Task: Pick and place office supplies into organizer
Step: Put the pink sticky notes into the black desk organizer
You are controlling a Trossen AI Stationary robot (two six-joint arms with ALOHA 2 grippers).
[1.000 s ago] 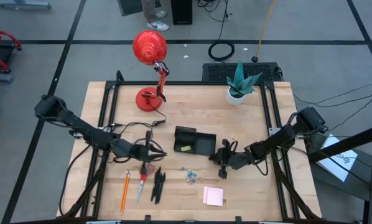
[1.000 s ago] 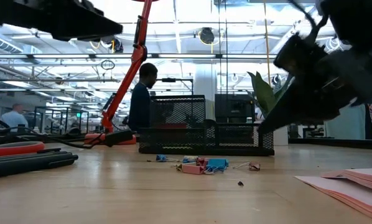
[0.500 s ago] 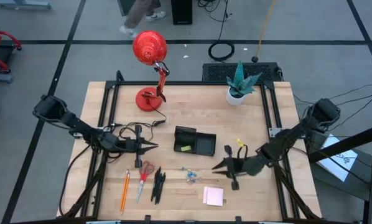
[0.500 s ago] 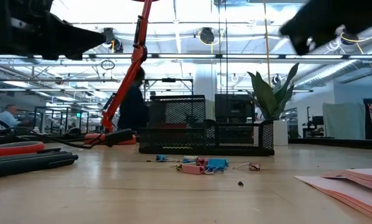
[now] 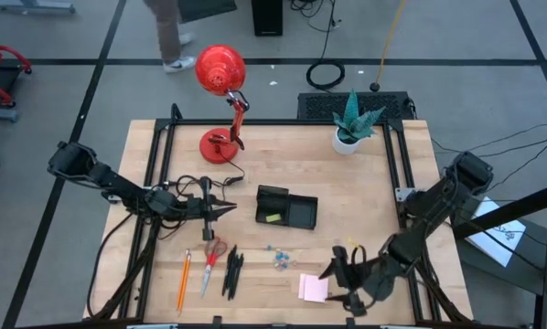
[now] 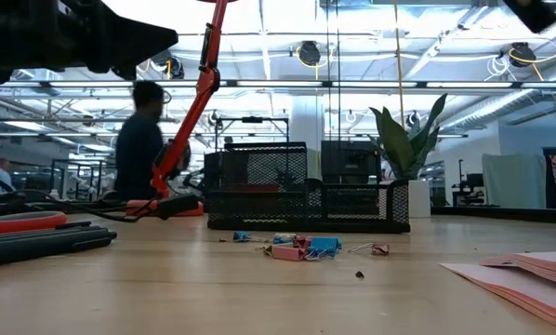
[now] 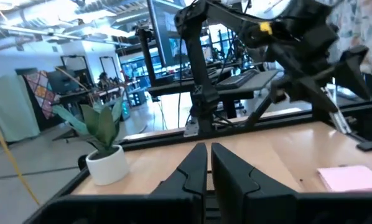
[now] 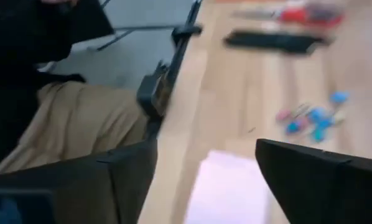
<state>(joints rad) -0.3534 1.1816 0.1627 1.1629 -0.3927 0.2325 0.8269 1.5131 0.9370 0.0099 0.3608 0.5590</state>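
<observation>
The black organizer (image 5: 287, 208) stands mid-table with a yellow-green piece (image 5: 272, 217) inside. Near the front lie two orange pencils (image 5: 183, 279), red-handled scissors (image 5: 211, 260), black pens (image 5: 230, 272), blue clips (image 5: 279, 259) and a pink sticky-note pad (image 5: 312, 288). My right gripper (image 5: 337, 290) hovers open just right of the pad, above the table; in its wrist view the pad (image 8: 226, 186) shows between the spread fingers. My left gripper (image 5: 228, 209) is shut and empty, held level left of the organizer, above the scissors.
A red desk lamp (image 5: 220, 100) and a white plant pot (image 5: 348, 139) stand at the far edge. Black rails (image 5: 155, 183) run along both table sides. A person in tan trousers (image 8: 74, 127) is close to the near edge; another walks beyond the far edge (image 6: 140, 140).
My right gripper has left the organizer's right side, risen and swung toward the table's near edge, and opened wide on the way; it now stands by the sticky-note pad. My left gripper has shifted a little toward the far edge and tipped up, still shut.
</observation>
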